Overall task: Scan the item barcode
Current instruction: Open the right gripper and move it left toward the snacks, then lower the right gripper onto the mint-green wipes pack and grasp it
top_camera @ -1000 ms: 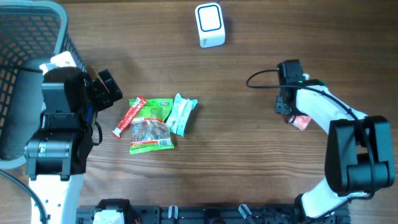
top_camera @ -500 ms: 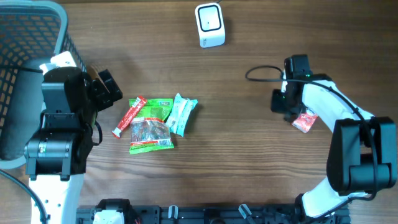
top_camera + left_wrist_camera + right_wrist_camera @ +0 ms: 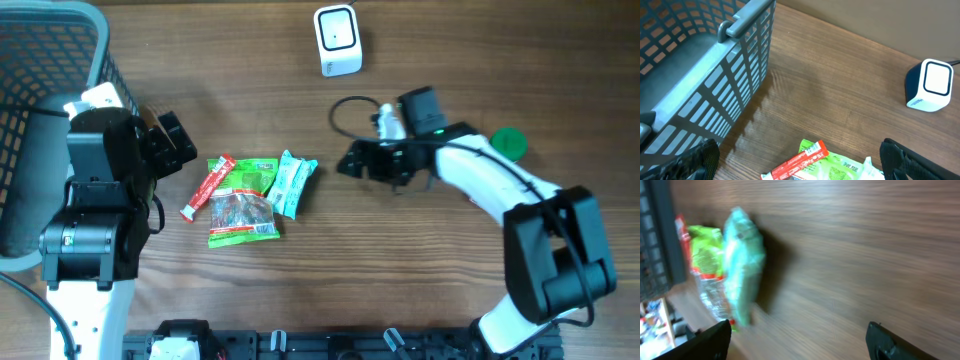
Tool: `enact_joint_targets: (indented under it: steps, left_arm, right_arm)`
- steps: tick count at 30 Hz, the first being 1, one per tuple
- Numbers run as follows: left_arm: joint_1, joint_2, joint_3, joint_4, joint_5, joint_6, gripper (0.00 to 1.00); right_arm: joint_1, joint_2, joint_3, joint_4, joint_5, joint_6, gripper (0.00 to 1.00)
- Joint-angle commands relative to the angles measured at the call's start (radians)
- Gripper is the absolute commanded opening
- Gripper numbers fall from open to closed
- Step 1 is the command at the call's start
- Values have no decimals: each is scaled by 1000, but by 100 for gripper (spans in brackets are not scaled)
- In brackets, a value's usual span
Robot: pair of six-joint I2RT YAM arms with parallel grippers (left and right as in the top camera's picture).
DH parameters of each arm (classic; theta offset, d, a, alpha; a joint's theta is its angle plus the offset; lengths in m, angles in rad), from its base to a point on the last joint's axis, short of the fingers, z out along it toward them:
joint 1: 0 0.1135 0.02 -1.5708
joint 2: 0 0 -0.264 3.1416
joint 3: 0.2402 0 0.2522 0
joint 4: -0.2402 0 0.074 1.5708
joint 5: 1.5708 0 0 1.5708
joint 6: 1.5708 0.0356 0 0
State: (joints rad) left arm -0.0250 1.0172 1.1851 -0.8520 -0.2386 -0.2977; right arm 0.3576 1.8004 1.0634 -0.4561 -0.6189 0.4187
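Jaws are released and empty on left gripper (image 3: 178,140) and right gripper (image 3: 347,161); two of the overlapped packets (image 3: 243,195) may be pinched together.

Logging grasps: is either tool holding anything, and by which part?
Nothing. Both tools are open and empty: the right tool short of the teal packet, the left tool beside the basket.

The white scanner (image 3: 337,40) stands alone at the far side of the table, its rounded square window facing up. Well apart from it, three snack packets lie flat, huddled together. A red stick packet (image 3: 207,187) slants at the left. A green packet (image 3: 243,178) sits mid-pile, a clear window showing its contents. A teal packet (image 3: 291,183) lies tilted at the right.
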Motion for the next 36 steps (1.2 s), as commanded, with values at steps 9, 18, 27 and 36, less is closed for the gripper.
enact_joint_targets:
  steps: [9, 18, 27, 36]
  left_arm:
    - [6, 0, 14, 3, -10, 5, 100]
    - [6, 0, 14, 3, -10, 5, 100]
    - [6, 0, 14, 3, -10, 5, 100]
    - [6, 0, 14, 3, -10, 5, 100]
  right_arm:
    - [343, -23, 8, 48, 334, 300, 73]
    - [460, -22, 8, 143, 523, 404, 56]
    - [465, -22, 8, 161, 531, 430, 47]
    - [481, 42, 8, 191, 528, 483, 38]
